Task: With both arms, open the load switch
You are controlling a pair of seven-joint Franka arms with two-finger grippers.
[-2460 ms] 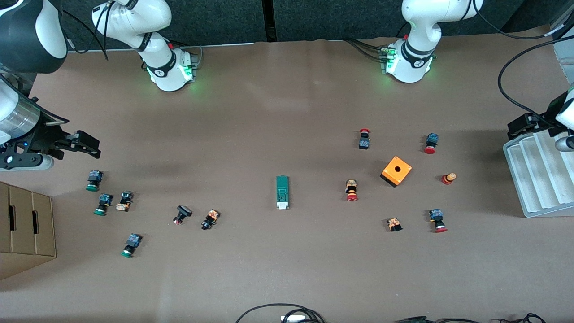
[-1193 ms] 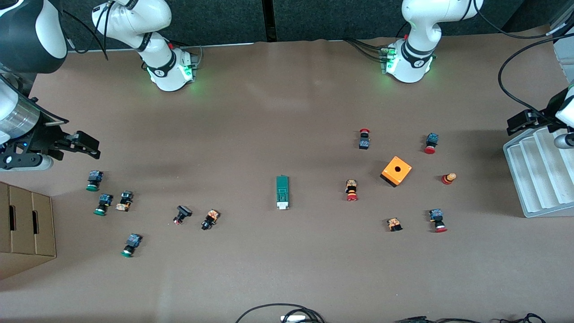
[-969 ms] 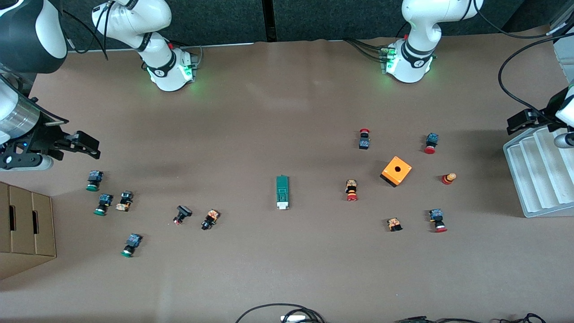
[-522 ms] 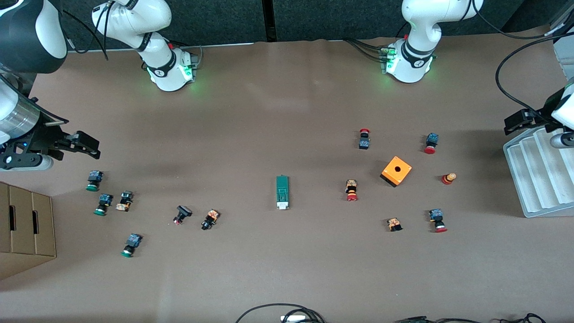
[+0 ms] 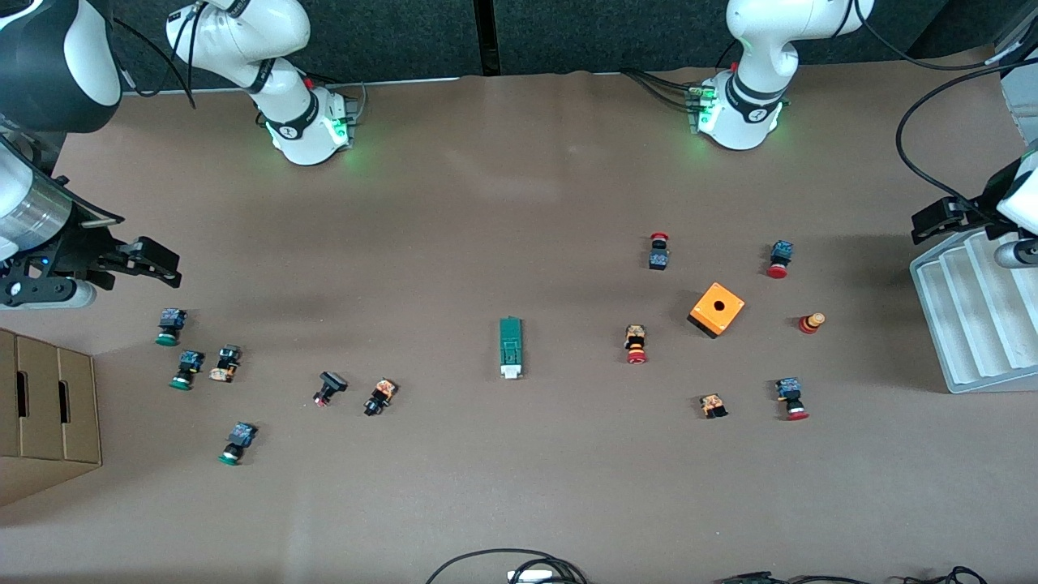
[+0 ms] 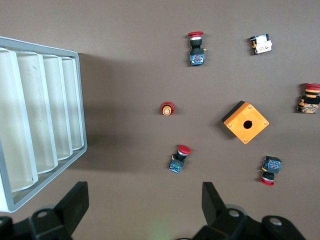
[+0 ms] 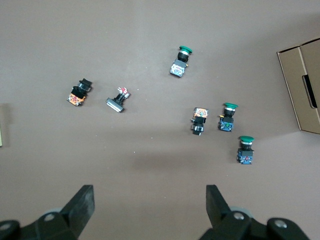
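Note:
The load switch (image 5: 510,347) lies flat in the middle of the table, a slim dark-green block with its white end toward the front camera. Neither gripper is near it. My right gripper (image 5: 166,266) hangs open over the right arm's end of the table, above several green-capped push buttons (image 7: 231,117). In the right wrist view, the right gripper (image 7: 149,196) holds nothing. My left gripper (image 5: 931,222) hovers open by a corner of the white rack; in the left wrist view, the left gripper (image 6: 145,192) has only bare table between its fingers.
An orange cube box (image 5: 717,309) stands among red-capped push buttons (image 5: 636,344) toward the left arm's end. The white ribbed rack (image 5: 930,328) sits at that end. A cardboard box (image 5: 49,414) sits at the right arm's end. Cables (image 5: 519,568) lie along the front edge.
My left gripper has stayed by the corner of the rack. The right arm and the load switch have stayed put.

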